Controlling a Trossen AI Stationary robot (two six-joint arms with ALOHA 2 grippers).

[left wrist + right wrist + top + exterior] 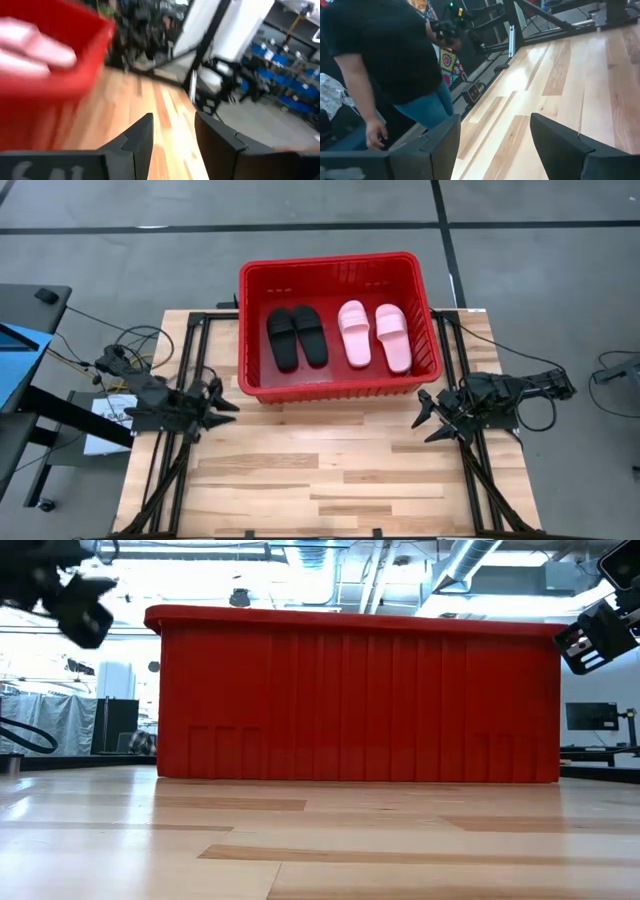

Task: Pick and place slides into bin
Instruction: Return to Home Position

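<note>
The red bin (262, 330) stands at the table's far middle. Inside it lie two black slides (295, 337) on the left and two pale pink slides (374, 335) on the right, soles down on the bin's floor. My left gripper (228, 404) is open and empty near the bin's near left corner. My right gripper (424, 417) is open and empty near the bin's near right corner. The bin also shows in the low view (355, 695) and in the left wrist view (50, 75), where a pink slide (30, 45) shows over its rim.
Bare wooden table (330, 470) lies between both grippers and the near edge. Black frame rails (180, 450) run along the table's left and right sides. A person (390, 60) in a black shirt stands beyond the table's edge in the right wrist view.
</note>
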